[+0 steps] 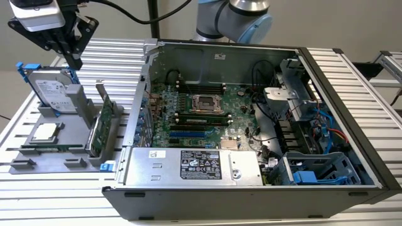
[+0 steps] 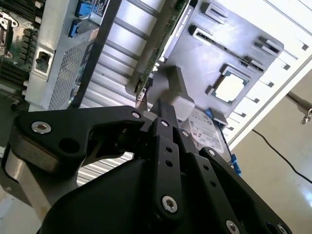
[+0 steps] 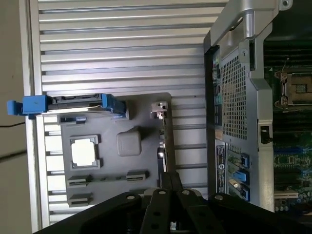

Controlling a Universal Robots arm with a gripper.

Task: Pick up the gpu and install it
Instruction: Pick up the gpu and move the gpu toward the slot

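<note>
The exterior view looks down at a slant from some way off. It takes in the whole open computer case [image 1: 251,205] and the grey parts tray [image 1: 75,141] beside it on the slatted tabletop [image 1: 351,70]. Both wrist views look down past the black hand [image 3: 170,178] [image 2: 158,105] from close above that tray, with the case's side wall alongside it.

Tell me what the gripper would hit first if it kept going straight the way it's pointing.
Probably the gpu standing on edge in the grey holder; the gripper lines up over it, though depth is unclear.
</note>
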